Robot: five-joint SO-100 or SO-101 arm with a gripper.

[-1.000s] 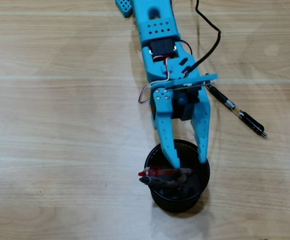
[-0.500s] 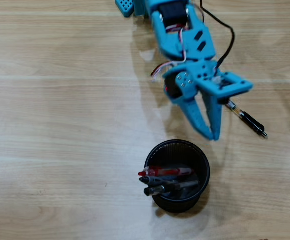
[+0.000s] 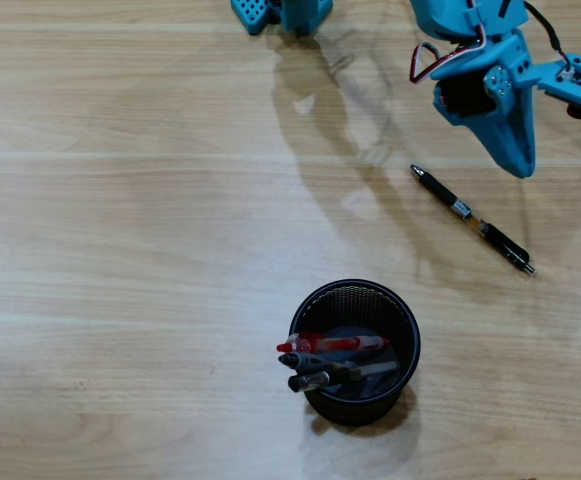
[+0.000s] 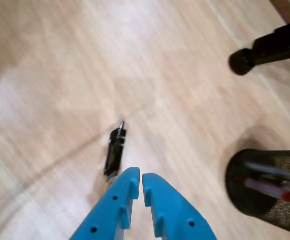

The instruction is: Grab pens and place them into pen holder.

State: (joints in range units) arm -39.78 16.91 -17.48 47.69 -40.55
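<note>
The fingers [image 4: 137, 176] were nearly closed and empty above the black pen [image 3: 473, 219], which lay on the table [image 3: 120, 250], up and right of the pen holder [image 3: 355, 352]. Descending without opening would likely knock it aside.

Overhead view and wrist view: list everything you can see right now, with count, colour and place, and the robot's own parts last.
Loose pen: one, black, lying diagonally on the table at right in the overhead view, just below the arm; seen partly in the wrist view ahead of the fingertips.
Pen holder: one, black mesh cup, lower centre of the overhead view, standing upright.
Pens in the holder: about three, one red and the others dark, leaning left.
Table: one, light wood, beneath everything.
Black rod-shaped object: one, top right of the wrist view; cannot tell what it is.
Arm base: blue, top edge of the overhead view.
End effector: one, blue, fingers nearly together, holding nothing, above the loose pen.
</note>
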